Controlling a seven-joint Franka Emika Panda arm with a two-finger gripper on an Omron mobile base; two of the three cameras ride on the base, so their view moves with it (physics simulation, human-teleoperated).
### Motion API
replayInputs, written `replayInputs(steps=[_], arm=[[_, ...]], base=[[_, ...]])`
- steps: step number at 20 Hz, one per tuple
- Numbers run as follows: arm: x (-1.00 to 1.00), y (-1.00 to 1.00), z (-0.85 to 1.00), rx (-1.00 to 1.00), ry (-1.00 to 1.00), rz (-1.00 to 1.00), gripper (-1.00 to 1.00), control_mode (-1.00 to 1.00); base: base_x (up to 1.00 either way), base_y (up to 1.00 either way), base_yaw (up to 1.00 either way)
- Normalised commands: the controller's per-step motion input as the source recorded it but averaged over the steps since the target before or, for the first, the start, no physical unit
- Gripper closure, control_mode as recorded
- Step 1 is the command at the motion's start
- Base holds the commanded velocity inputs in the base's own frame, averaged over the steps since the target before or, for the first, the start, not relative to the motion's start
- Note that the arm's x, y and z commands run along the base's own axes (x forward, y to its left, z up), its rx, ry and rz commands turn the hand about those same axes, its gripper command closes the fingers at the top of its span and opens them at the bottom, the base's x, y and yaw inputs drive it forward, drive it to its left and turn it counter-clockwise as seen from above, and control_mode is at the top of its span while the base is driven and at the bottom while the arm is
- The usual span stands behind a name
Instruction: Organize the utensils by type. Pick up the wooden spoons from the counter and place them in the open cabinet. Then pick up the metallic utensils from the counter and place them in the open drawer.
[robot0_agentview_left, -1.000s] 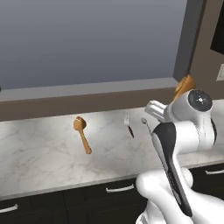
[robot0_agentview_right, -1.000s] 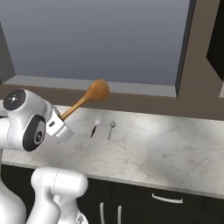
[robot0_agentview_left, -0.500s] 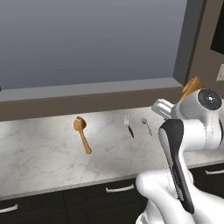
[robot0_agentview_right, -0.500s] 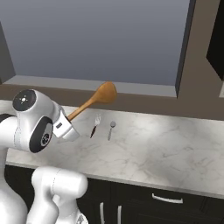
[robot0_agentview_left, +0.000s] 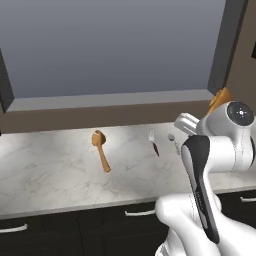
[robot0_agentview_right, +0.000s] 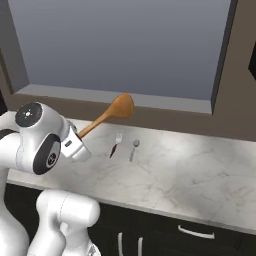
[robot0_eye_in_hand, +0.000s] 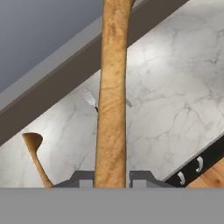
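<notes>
Hand view shows my gripper (robot0_eye_in_hand: 112, 177) clamped on the handle of one wooden spoon (robot0_eye_in_hand: 112, 94), which stands straight out between the two fingers. From the right base view this spoon (robot0_agentview_right: 112, 112) is lifted above the marble counter (robot0_agentview_right: 200, 165), its bowl pointing up toward the window ledge (robot0_agentview_right: 165, 101). The second wooden spoon (robot0_agentview_left: 100, 148) lies flat on the counter, well apart from the small fork (robot0_agentview_left: 154, 143) and the silver spoon (robot0_agentview_left: 173, 142), which rest side by side. I think the carry should be slow and the grip kept firm, because the long spoon can swing. The window frame (robot0_agentview_left: 223, 47) stands near the bowl; open room is over the counter.
</notes>
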Motion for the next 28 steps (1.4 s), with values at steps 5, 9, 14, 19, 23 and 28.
replayInputs(steps=[5,9,14,19,23,28], arm=[[0.00,0.00,0.00,0.00,0.00,0.00,1.00,1.00],[0.00,0.00,0.00,0.00,0.00,0.00,1.00,1.00],[0.00,0.00,0.00,0.00,0.00,0.00,1.00,1.00],[0.00,0.00,0.00,0.00,0.00,0.00,1.00,1.00],[0.00,0.00,0.00,0.00,0.00,0.00,1.00,1.00],[0.00,0.00,0.00,0.00,0.00,0.00,1.00,1.00]], base=[[-0.39,0.00,0.33],[-0.36,0.00,0.40],[-0.18,0.00,0.39],[-0.01,0.03,0.37],[0.00,0.04,0.42],[0.00,0.16,0.47]])
